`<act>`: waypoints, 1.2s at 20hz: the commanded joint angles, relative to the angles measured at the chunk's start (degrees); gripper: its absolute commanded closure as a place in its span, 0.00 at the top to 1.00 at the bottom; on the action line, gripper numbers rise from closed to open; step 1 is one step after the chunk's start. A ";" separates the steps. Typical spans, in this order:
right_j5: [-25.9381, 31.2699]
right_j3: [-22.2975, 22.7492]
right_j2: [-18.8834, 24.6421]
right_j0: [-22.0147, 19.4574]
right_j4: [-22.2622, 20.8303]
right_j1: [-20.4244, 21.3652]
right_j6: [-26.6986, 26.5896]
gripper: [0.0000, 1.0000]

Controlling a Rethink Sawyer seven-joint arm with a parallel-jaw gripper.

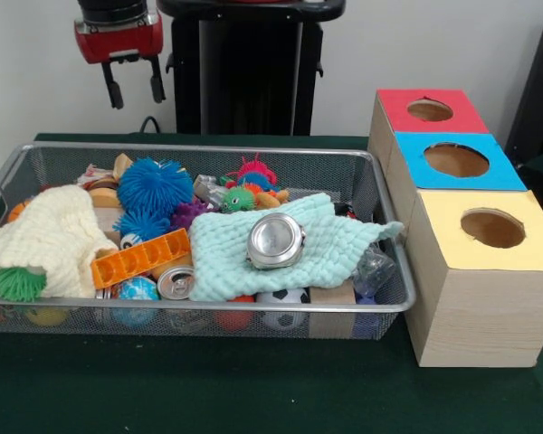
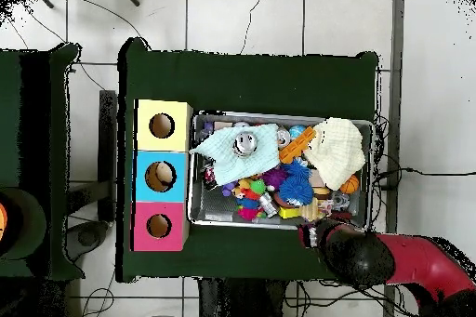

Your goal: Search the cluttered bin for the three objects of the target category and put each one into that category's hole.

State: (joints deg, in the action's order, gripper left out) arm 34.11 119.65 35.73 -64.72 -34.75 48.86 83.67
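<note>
The silver wire-mesh bin [image 1: 380, 307] sits on the green table, full of toys; it also shows in the overhead view [image 2: 197, 169]. A round metal tin [image 1: 275, 241] lies on a mint cloth [image 1: 226, 262], with blue spiky balls [image 1: 154, 185], an orange block [image 1: 140, 259] and a cream cloth [image 1: 50, 240] beside it. The hole [image 1: 493, 228] is in the yellow-topped wood box, nearest the camera; it also shows in the overhead view [image 2: 161, 125]. My gripper [image 1: 134, 88] hangs open and empty above the bin's far left corner, and shows in the overhead view [image 2: 311, 232].
A blue-topped box [image 1: 455, 161] and a red-topped box [image 1: 429, 110] stand in a row behind the yellow one. A drink can [image 1: 176, 283], small balls and a soccer ball [image 1: 283, 298] lie along the bin's near wall. The robot pedestal [image 1: 249, 72] stands behind.
</note>
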 commanded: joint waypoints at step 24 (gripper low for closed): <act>-8.85 -2.36 -9.50 3.79 -12.24 -3.98 5.35 1.00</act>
State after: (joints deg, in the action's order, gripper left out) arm 29.17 119.63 29.64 -62.74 -42.62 49.32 83.67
